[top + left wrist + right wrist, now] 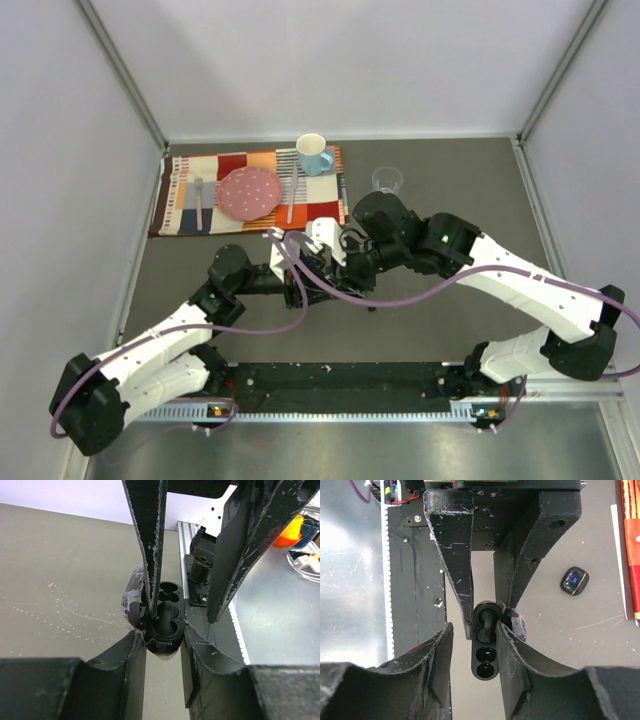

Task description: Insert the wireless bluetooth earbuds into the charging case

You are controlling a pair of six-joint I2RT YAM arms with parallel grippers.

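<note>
Your left tool is pinching the open charging case. Your right tool is spread, and one black earbud sits in the case between its fingers.

Two YAM arms, white shells and black joints, left arm and right arm bolted at opposite ends of the black base rail, purple cables looping beyond it, right gripper with scuffed, white-flecked black fingers.

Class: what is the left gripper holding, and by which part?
The left gripper pinches the open charging case by its two opposite sides.
</note>
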